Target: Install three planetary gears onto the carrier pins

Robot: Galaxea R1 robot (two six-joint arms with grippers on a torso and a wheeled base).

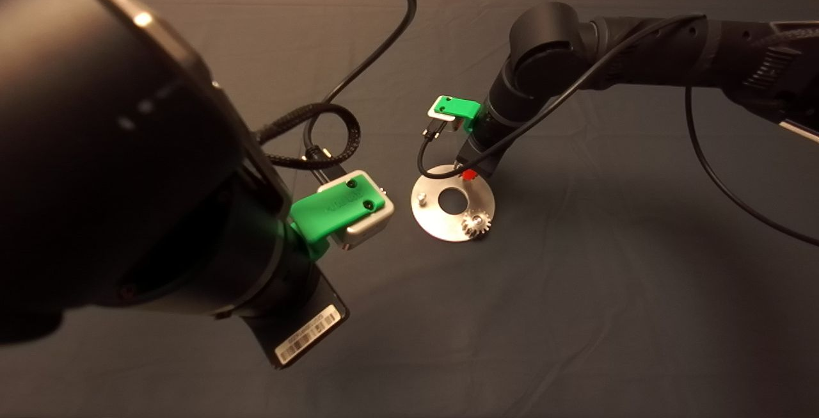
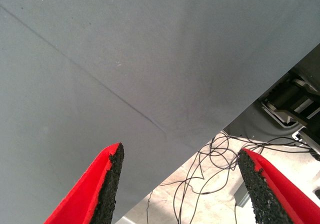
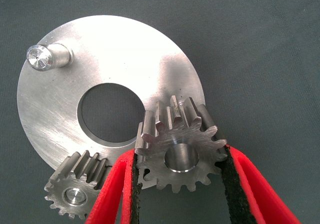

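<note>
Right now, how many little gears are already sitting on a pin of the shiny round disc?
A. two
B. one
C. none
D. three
B: one planetary gear sits on its pin on the carrier disc; a second gear is in the right tool, over the disc's edge, and one carrier pin stands bare.

dark mat (image 1: 576, 290) carries a shiny round metal disc (image 1: 432, 213).
</note>
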